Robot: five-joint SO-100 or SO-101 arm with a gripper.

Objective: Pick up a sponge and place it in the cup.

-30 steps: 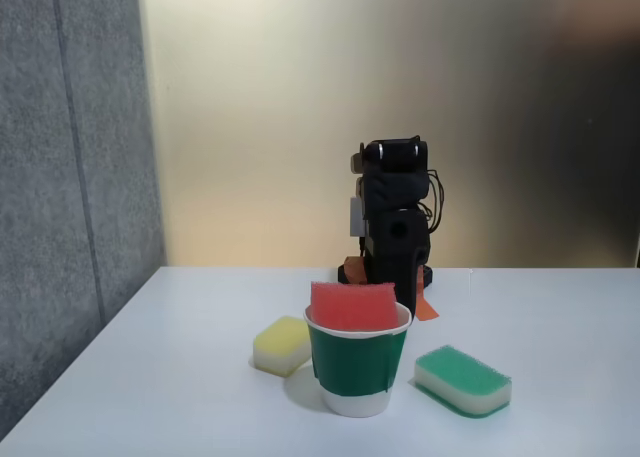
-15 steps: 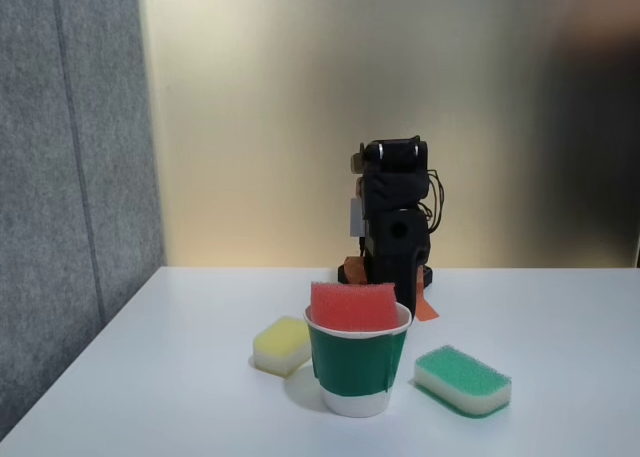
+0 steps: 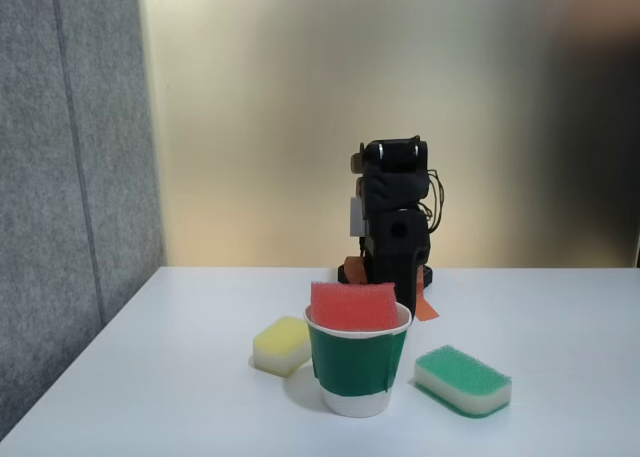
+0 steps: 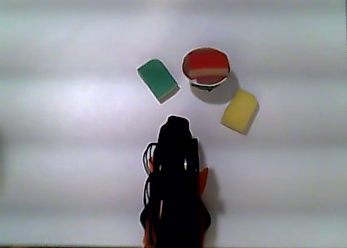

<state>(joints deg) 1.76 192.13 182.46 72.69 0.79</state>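
Nothing had budged over the last second, so I called it done: the red-topped rectangular sponge with cream foam [image 3: 352,306] sat wedged upright in the green-sleeved paper cup [image 3: 358,369], scratchy top poking over the white rim. The black arm [image 3: 393,215] was folded back behind; I couldn't tell how open the tool was. The fuzzy green-topped sponge [image 3: 462,379] and soft yellow sponge [image 3: 281,344] lay on the smooth white tabletop [image 3: 170,377].

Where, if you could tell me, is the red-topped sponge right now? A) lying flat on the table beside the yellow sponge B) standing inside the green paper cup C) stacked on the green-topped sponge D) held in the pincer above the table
B: the red-topped sponge stands in the green paper cup, sticking up above its white rim.
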